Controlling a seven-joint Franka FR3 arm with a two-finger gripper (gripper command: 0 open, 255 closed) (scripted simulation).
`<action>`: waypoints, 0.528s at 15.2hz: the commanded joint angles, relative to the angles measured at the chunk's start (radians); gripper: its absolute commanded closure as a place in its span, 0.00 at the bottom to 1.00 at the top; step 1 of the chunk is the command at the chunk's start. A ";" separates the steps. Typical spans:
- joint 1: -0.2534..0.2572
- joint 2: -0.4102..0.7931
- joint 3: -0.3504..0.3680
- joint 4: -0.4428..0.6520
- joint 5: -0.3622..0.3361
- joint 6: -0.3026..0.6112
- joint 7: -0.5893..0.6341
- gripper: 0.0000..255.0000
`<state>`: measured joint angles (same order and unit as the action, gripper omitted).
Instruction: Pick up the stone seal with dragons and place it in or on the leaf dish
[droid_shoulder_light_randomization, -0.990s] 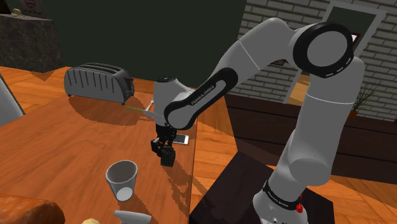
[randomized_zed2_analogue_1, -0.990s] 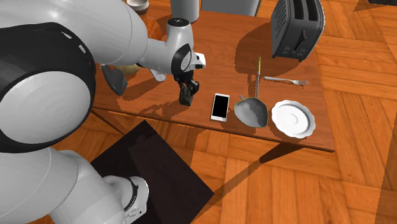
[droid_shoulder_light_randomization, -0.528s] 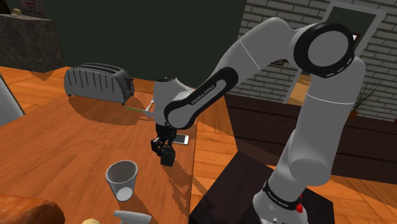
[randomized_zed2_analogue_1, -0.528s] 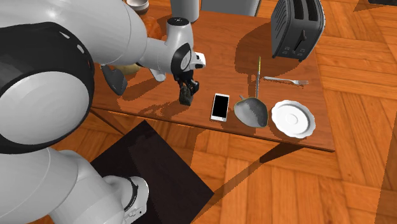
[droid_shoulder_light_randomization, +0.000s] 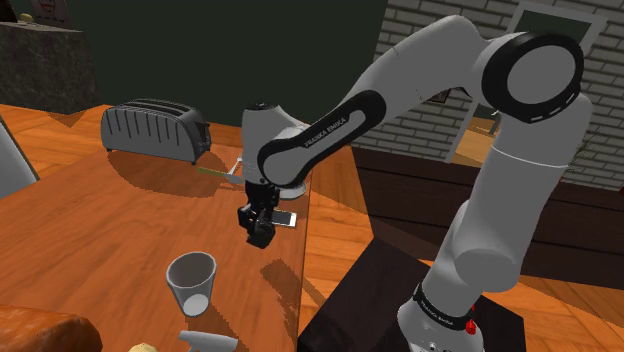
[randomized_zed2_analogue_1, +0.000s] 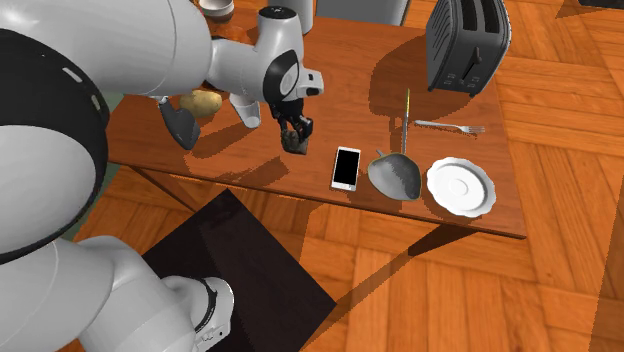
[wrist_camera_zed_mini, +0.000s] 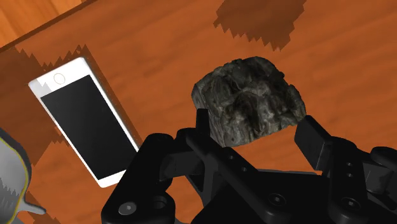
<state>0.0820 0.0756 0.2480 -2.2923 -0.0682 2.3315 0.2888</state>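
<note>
— Dark grey stone seal (wrist_camera_zed_mini: 249, 102): is it held?
— Yes, the gripper (wrist_camera_zed_mini: 253, 125) has its jaws clamped on it (clear of the table (wrist_camera_zed_mini: 356, 51)). The phone (wrist_camera_zed_mini: 86, 118) lies beside the jaws, with the leaf dish (randomized_zed2_analogue_1: 393, 175) beyond.

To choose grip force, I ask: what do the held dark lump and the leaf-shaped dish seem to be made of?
The seal looks like dark grey stone, matte, with rough carved relief. The leaf dish looks plain grey with a yellowish rim; its material stays open.
</note>
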 joint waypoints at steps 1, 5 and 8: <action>0.000 -0.018 0.001 0.009 0.008 -0.026 -0.005 1.00; -0.001 -0.053 0.002 0.028 0.021 -0.079 -0.016 1.00; -0.001 -0.077 0.002 0.045 0.030 -0.118 -0.023 1.00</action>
<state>0.0805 0.0118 0.2497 -2.2494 -0.0428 2.2275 0.2683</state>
